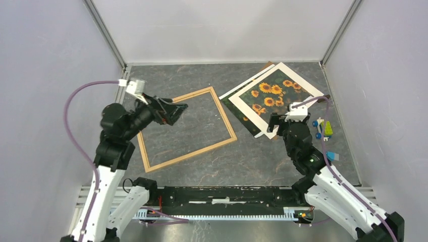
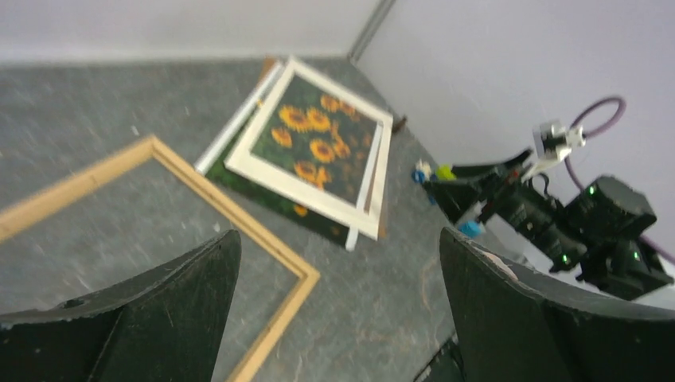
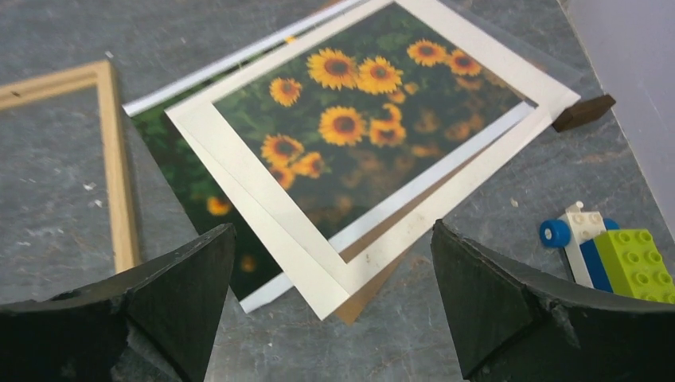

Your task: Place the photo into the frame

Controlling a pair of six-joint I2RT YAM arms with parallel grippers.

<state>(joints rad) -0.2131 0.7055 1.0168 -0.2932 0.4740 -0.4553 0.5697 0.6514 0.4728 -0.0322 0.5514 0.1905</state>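
Basically step one: nothing is picked up yet. R claw (image 3: 332,229) is spread wide & empty, hovering over the near corner of the stack. L claw (image 2: 338,237) is likewise wide open & empty, above the frame's (image 1: 223,113) far-left part.

Photo (image 3: 350,119) lies flat ahead of & below R claw, w/ the mat (image 3: 264,199) askew on top, so the flowers show thru the window. A dark green strip of print pokes out to the claw's left. Brown board (image 3: 362,302) peeks from under the mat just below the claw. Frame lies flat & empty, off to R claw's left, apart from the stack.

Next move, prob: get the photo out from under the mat. That means pinching a thin flat edge, so the exposed left strip looks like the best bite. Mat likely has to be lifted or slid off first, else it rides along.

Room: bare table (image 1: 252,161) btwn stack & frame, ok for sliding. To R claw's right the bricks (image 3: 629,263) sit near, and a small dark block (image 3: 583,113) sits at the stack's far-right corner, w/ the wall just beyond. That side is tight, so leftward looks the better way to work.
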